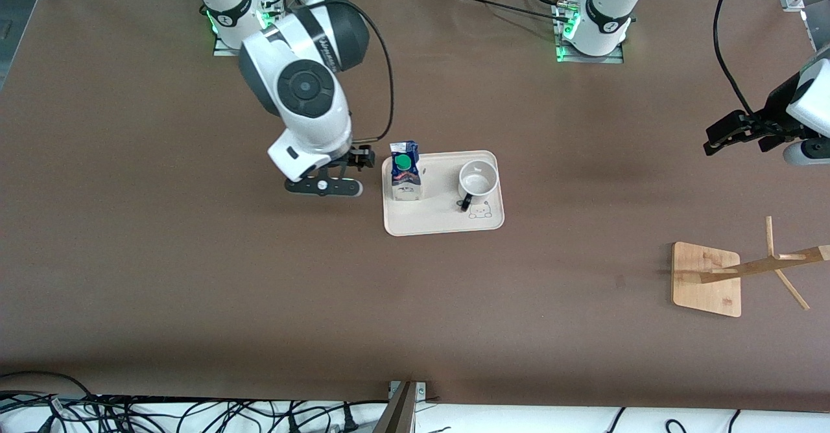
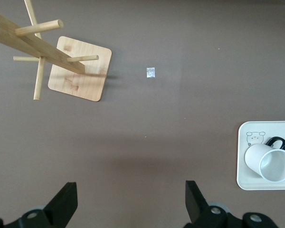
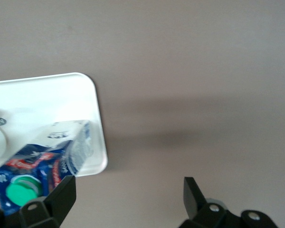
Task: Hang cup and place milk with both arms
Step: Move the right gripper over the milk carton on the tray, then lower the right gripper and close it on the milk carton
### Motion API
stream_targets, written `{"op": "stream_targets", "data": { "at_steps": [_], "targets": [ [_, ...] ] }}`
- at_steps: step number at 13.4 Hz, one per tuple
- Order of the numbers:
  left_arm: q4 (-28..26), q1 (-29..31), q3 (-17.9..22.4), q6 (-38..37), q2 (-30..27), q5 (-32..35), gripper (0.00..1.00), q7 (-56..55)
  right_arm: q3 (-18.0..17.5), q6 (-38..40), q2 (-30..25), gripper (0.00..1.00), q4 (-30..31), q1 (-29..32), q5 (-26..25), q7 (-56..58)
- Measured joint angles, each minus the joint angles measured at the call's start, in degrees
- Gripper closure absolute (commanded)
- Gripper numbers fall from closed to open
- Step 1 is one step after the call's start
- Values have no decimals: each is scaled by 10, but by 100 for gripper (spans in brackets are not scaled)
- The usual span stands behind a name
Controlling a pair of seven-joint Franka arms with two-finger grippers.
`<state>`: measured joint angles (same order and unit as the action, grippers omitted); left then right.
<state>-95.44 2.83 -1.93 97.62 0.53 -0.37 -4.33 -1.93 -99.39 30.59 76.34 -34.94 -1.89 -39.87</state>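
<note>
The milk [image 1: 406,172] and cup [image 1: 478,179] stand upright on a cream tray [image 1: 441,222] mid-worktop, milk toward the right arm's end. The right claw [image 1: 353,164] hovers spread just beside the tray, next to the milk, holding nothing. The left claw [image 1: 729,136] waits spread and empty, high near the wooden rack [image 1: 746,271]. The carton looks light and crushable: pinch its flat sides gently. The cup is stiff, glossy, probably slippery; its rim wall offers better purchase than the thin handle [image 1: 465,203].
</note>
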Motion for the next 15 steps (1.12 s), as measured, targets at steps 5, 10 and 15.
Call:
{"op": "stream_targets", "data": {
  "at_steps": [5, 10, 15],
  "targets": [
    [1, 0, -2, 0, 0, 0, 0, 0, 15, -53, 38, 0, -20, -49, 63, -32],
    [1, 0, -6, -1, 0, 0, 0, 0, 25, -94, 56, 0, -21, -75, 71, -75],
    [5, 0, -7, -12, 0, 0, 0, 0, 29, -94, 59, 0, -22, -76, 72, -77]
  ]
}}
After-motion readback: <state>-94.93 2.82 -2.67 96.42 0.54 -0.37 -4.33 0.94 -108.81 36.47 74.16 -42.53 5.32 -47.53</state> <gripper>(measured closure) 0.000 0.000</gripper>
